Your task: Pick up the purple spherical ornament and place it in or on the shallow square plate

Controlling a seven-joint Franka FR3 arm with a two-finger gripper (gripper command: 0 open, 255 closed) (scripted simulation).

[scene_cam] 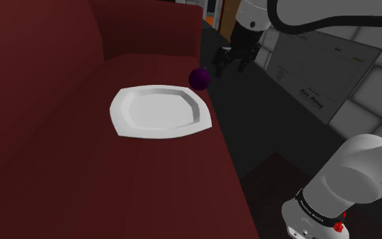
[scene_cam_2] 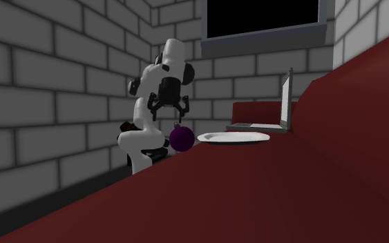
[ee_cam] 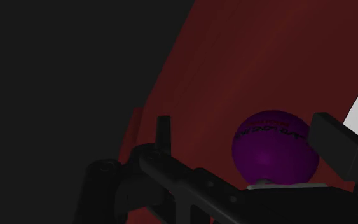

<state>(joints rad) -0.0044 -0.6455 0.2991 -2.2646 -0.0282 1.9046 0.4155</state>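
A purple ball ornament [scene_cam: 198, 78] rests at the very edge of the dark red cushion, just beyond a corner of the shallow white square plate [scene_cam: 157, 110]. My black gripper [scene_cam: 235, 61] hangs open a little above the ornament, off past the cushion edge. The second exterior view has the gripper [scene_cam_2: 168, 110] over the ornament [scene_cam_2: 181, 138], with the plate [scene_cam_2: 234, 138] beside it. Seen from the wrist, the ornament [ee_cam: 273, 147] lies between the spread fingers [ee_cam: 339, 143], nearer one of them and untouched. Nothing lies on the plate.
The red cushion [scene_cam: 60, 170] drops off to a dark floor [scene_cam: 271, 129] at the shoulder view's right. An open laptop [scene_cam_2: 282, 103] stands beyond the plate. Grey brick walls surround the spot, one carrying a grey board [scene_cam: 325, 75]. The stand [scene_cam: 318, 214] sits at lower right.
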